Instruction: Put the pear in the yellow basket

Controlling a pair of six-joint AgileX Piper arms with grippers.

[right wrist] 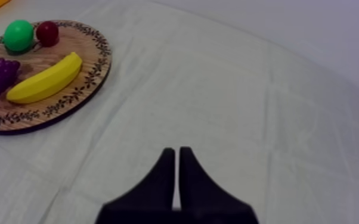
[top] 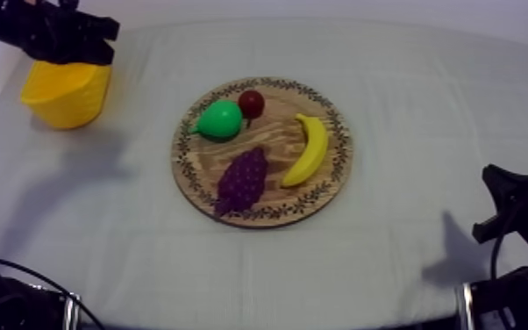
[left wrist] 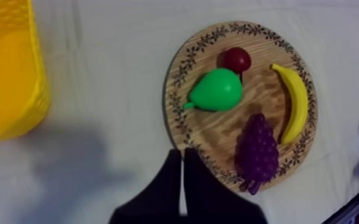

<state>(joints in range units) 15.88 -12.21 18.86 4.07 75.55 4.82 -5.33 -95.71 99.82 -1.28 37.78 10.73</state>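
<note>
pear (top: 219, 119) lying on wooden board (top: 265, 216), just beside small red fruit (top: 251, 103). left gripper (left wrist: 180, 155) by yellow basket (top: 66, 98), closed to narrow wedge, empty. right gripper (right wrist: 176, 152) low over cloth (right wrist: 229, 89), likewise closed, empty.

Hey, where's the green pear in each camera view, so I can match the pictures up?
Top view: the pear on the wooden board's upper left part, toward the yellow basket.
Left wrist view: the pear on the board's basket side.
Right wrist view: the pear at the board's far rim.
Shared landmark: the small red fruit right beside it.
</note>
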